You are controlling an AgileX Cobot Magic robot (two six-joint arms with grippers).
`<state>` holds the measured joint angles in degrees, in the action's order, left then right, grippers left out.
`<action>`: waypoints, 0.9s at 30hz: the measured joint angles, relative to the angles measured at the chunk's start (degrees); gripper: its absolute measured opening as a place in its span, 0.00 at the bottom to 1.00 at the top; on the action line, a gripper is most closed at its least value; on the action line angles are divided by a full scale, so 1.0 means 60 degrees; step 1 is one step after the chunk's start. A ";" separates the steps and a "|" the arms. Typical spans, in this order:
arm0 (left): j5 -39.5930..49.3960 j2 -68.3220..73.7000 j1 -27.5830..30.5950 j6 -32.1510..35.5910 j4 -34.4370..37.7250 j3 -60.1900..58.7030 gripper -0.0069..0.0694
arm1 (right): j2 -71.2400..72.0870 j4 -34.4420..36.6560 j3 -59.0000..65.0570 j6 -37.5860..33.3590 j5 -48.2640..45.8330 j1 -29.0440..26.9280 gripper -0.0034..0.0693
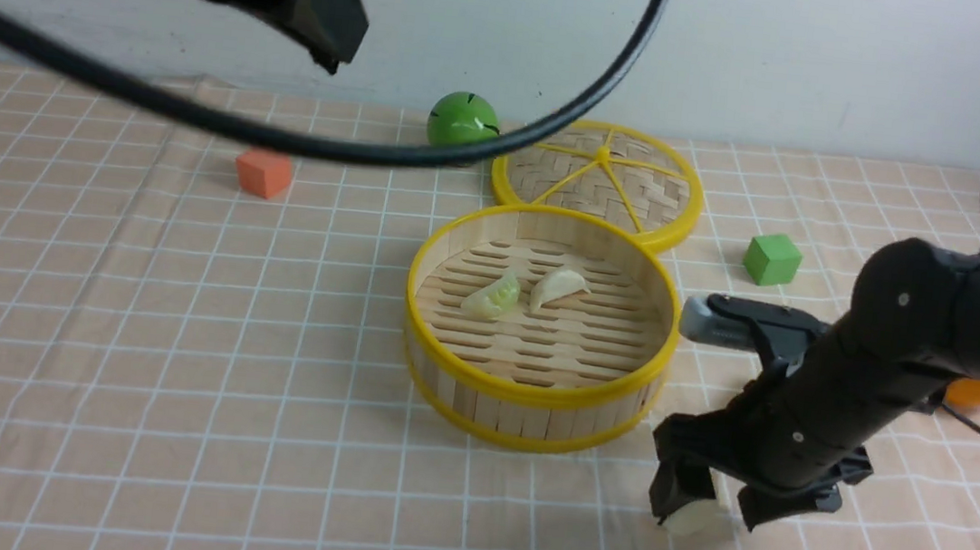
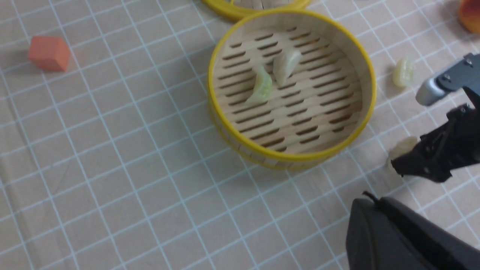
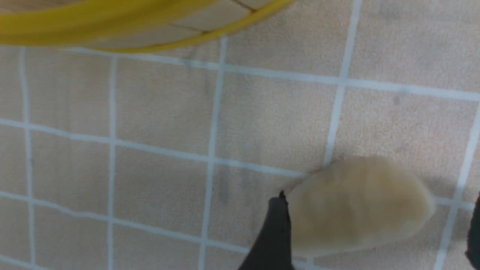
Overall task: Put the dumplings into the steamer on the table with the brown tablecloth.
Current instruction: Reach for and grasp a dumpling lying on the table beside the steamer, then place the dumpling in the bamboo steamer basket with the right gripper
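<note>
The steamer [image 1: 532,393] stands mid-table on the brown tablecloth [image 1: 175,324]. A pale green dumpling [image 1: 492,296] and a whitish one [image 1: 557,287] lie on its slatted floor. My right gripper [image 1: 706,512] is down on the cloth in front of the steamer's right side. It is open, with its jaws either side of a whitish dumpling [image 3: 356,206]; one finger [image 3: 275,232] touches it. Another pale green dumpling [image 2: 404,71] lies on the cloth right of the steamer, hidden in the front view. My left gripper [image 2: 375,204] is raised high, shut and empty.
The flat woven lid [image 1: 598,182] lies behind the steamer, touching it. A green ball [image 1: 463,120], an orange cube [image 1: 264,173], a green cube [image 1: 771,258] and an orange object [image 1: 977,392] sit around them. A black cable [image 1: 466,159] hangs across the front view.
</note>
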<state>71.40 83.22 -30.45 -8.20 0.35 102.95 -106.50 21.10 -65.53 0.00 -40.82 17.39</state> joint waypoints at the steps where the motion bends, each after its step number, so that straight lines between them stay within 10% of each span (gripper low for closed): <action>1: 0.0000 -0.0300 0.0000 0.0000 0.0024 -0.0514 0.07 | -0.0072 -0.0010 -0.0039 0.0000 0.0036 -0.0003 0.86; 15: -0.0660 -0.2931 0.0000 0.0008 0.0095 -0.3600 0.07 | -0.0192 -0.0729 -0.0310 0.0000 -0.0206 0.0483 0.35; 27: -0.0306 -0.4024 0.0000 -0.0012 0.0095 -0.4071 0.07 | -0.0101 -0.2081 -0.3433 0.0000 -0.2521 0.1424 0.34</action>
<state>69.56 59.07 -30.45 -8.27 0.92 78.52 -107.11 8.62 -86.13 0.00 -55.95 25.94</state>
